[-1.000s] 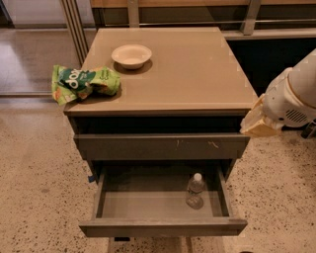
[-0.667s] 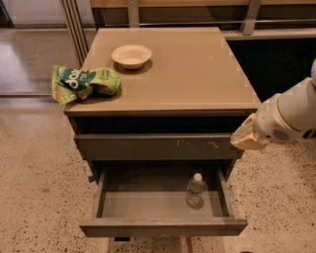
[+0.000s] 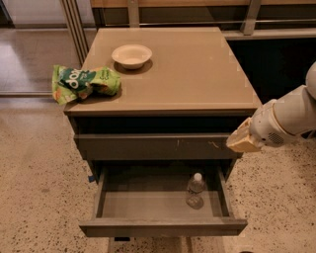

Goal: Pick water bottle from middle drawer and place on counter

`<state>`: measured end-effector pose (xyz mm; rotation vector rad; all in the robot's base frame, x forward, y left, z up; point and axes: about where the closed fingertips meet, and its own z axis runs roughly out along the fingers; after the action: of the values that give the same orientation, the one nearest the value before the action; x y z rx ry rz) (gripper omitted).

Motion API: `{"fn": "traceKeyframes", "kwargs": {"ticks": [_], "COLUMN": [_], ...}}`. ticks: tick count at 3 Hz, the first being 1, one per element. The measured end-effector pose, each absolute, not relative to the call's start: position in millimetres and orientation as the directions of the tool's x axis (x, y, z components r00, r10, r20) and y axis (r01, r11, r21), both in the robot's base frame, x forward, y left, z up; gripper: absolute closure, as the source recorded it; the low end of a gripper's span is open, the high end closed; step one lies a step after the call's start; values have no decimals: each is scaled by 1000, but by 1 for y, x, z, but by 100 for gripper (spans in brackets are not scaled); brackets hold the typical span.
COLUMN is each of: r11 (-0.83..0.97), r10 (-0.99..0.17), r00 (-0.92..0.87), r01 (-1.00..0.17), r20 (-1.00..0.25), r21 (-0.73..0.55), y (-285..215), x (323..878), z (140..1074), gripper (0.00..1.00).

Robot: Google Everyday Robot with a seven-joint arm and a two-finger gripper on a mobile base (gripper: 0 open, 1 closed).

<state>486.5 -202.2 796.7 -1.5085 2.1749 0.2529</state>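
Observation:
The water bottle (image 3: 195, 190), clear with a white cap, stands upright at the right of the middle drawer (image 3: 163, 227), which is pulled open at the bottom of the cabinet. The tan counter (image 3: 197, 74) is the cabinet's top. My gripper (image 3: 242, 141), a pale tan wedge on a white arm, comes in from the right. It hangs beside the right end of the scratched drawer front (image 3: 158, 147), above and to the right of the bottle and apart from it.
A white bowl (image 3: 132, 55) sits at the back left of the counter. A green snack bag (image 3: 84, 81) lies over the counter's left edge. Speckled floor (image 3: 39, 178) surrounds the cabinet. A metal rail (image 3: 256, 15) and dark wall stand behind.
My gripper and arm have moved down and to the left, from beside the counter's right edge to the right end of the scratched drawer front. The bottle has not moved.

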Motion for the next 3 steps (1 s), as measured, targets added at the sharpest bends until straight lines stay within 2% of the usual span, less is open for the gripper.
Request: {"fn": "traceKeyframes", "kwargs": {"ticks": [2, 3], "r11": [392, 417], "r10": [-815, -772], "r00": [-315, -351], "r01": [-918, -909], "r20": [-487, -529], "r21": [-63, -5], "y": [-214, -216], "x": [462, 451], "z": [679, 609], "gripper": [100, 100]}}
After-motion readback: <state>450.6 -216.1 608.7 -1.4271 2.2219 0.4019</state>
